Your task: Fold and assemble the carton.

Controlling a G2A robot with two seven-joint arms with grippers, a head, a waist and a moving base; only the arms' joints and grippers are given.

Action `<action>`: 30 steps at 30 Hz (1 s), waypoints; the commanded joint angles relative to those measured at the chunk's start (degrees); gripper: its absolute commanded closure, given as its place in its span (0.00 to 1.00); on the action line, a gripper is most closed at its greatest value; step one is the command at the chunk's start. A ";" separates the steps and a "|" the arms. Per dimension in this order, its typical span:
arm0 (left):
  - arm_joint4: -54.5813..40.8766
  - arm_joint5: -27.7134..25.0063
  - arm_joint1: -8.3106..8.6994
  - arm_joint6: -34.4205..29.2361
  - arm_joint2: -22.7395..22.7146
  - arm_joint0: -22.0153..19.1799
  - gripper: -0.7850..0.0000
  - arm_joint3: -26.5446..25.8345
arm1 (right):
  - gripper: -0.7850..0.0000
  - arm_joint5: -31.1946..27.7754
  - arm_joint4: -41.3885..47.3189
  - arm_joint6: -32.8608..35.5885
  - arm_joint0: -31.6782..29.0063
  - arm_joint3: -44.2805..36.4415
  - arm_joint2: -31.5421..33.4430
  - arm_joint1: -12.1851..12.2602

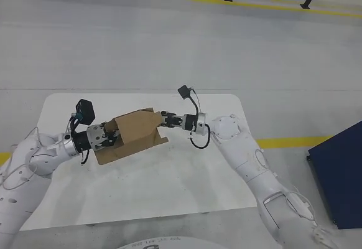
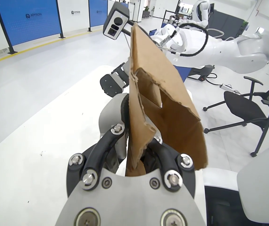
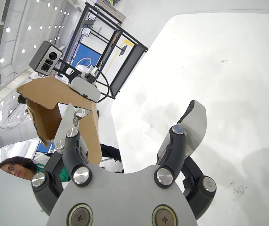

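Pinching carton (image 2: 172,118) in left jaws; right jaws spread.

Blue barrier panel (image 2: 33,15): a logo and short word; white panel (image 2: 76,12) likewise (smaller).

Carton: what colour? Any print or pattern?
The carton is plain brown cardboard, no print visible. Best in the left wrist view.
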 commanded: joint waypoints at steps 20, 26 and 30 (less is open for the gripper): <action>0.56 4.57 -0.06 -0.21 1.32 -0.68 1.00 -0.08 | 0.06 -0.08 1.61 2.98 1.59 1.77 -1.27 -0.09; 0.22 2.42 0.16 0.07 1.24 -0.61 1.00 0.08 | 0.05 0.92 1.96 0.72 1.78 3.13 -0.27 -0.02; 0.29 2.25 0.20 -0.13 1.54 -0.69 1.00 -0.12 | 0.05 1.94 1.05 -0.09 2.21 3.45 -0.52 -0.12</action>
